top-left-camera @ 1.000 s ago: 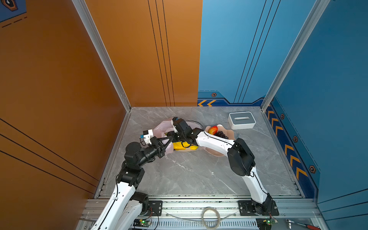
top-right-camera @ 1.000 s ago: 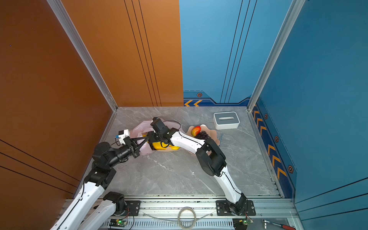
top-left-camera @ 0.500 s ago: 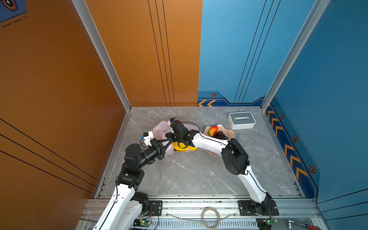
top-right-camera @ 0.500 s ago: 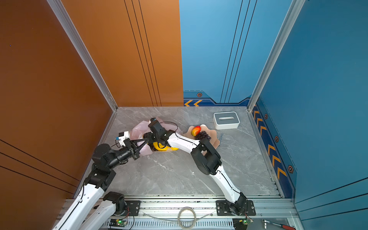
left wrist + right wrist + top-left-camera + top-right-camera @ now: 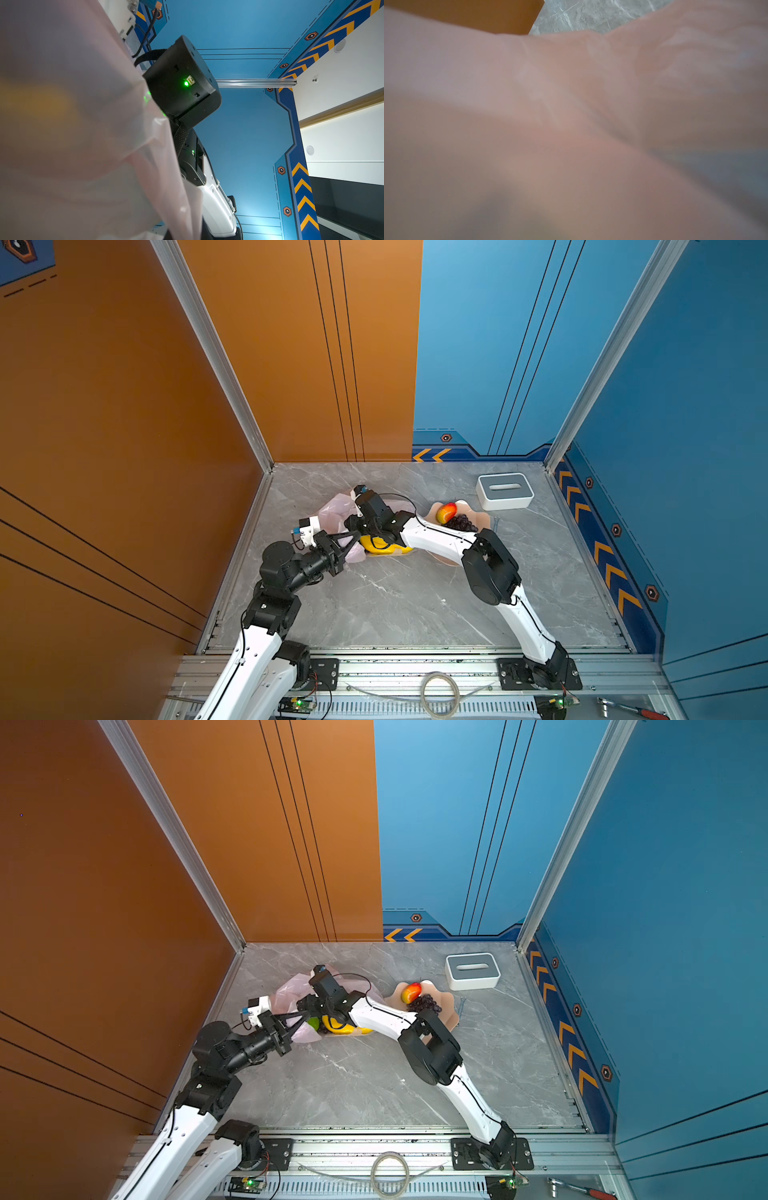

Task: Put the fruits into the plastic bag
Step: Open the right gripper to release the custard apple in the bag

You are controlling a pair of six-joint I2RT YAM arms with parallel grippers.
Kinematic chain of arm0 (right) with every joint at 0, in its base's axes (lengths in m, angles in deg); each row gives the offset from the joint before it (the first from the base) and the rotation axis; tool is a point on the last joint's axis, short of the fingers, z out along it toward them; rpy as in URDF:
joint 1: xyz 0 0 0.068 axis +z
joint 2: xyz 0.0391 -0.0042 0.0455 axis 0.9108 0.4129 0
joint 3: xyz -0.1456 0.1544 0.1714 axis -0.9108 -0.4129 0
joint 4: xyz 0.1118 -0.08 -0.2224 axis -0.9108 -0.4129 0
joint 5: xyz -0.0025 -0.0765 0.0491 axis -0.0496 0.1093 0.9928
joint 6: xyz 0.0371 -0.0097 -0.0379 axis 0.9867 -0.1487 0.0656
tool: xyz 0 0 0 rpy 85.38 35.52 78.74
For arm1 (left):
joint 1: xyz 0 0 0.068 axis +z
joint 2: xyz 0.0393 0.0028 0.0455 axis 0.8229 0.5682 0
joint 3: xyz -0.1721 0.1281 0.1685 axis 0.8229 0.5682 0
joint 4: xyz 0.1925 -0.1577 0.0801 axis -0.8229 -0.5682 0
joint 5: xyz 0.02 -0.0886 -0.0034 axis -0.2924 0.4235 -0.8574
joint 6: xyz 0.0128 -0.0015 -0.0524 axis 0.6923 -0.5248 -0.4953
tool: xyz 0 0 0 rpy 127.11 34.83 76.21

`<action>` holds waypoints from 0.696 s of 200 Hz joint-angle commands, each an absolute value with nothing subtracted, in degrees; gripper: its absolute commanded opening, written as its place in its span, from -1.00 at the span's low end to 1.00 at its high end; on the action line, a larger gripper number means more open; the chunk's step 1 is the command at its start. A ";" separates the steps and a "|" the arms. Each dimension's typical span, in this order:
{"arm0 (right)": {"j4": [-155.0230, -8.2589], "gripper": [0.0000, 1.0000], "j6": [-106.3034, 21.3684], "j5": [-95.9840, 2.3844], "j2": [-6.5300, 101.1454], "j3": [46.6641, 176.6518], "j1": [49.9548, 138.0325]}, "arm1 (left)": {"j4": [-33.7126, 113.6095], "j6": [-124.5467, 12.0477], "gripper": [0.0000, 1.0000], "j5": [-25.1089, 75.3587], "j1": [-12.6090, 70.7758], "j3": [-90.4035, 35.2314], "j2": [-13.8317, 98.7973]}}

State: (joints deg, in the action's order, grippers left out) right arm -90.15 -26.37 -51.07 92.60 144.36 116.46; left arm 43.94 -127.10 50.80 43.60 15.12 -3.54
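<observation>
Top view: crumpled translucent pale-pink plastic bag (image 5: 332, 509); I see left gripper (image 5: 356, 534) clamped closed on bag edge; right gripper (image 5: 352, 526) at bag, opening can't tell.

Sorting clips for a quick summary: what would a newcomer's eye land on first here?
The left arm and right arm meet mid-table over a crinkly pale-pink translucent plastic bag, with a glossy yellow banana bunch at the bag's near edge under the right arm. To the right, a peach scalloped bowl holds a red-yellow mango and dark purple grapes.
</observation>
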 commanded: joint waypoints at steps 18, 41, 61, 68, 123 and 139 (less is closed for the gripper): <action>-91.67 1.00 -26.74 -51.82 92.87 144.79 116.14 | 44.12 -126.66 -1.00 51.53 43.07 15.54 -4.24; -91.65 1.00 -26.77 -51.71 92.31 144.64 116.18 | 44.14 -126.65 -1.00 51.44 43.07 15.51 -4.25; -91.72 1.00 -26.76 -51.62 91.85 144.66 116.08 | 44.17 -126.67 -1.00 51.44 43.07 15.52 -4.24; -91.70 1.00 -26.69 -51.45 91.71 144.55 116.08 | 44.17 -126.65 -1.00 51.44 43.10 15.54 -4.23; -92.70 1.00 -25.10 -47.49 88.94 144.57 116.07 | 44.14 -126.32 -1.00 51.52 43.50 15.67 -4.38; -95.05 1.00 -24.45 -46.18 88.46 145.27 116.00 | 44.08 -126.17 -1.00 51.61 43.78 15.60 -4.41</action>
State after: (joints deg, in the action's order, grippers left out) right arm -90.74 -25.82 -49.17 92.17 144.36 116.37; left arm 43.63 -127.08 50.80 43.62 15.16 -3.56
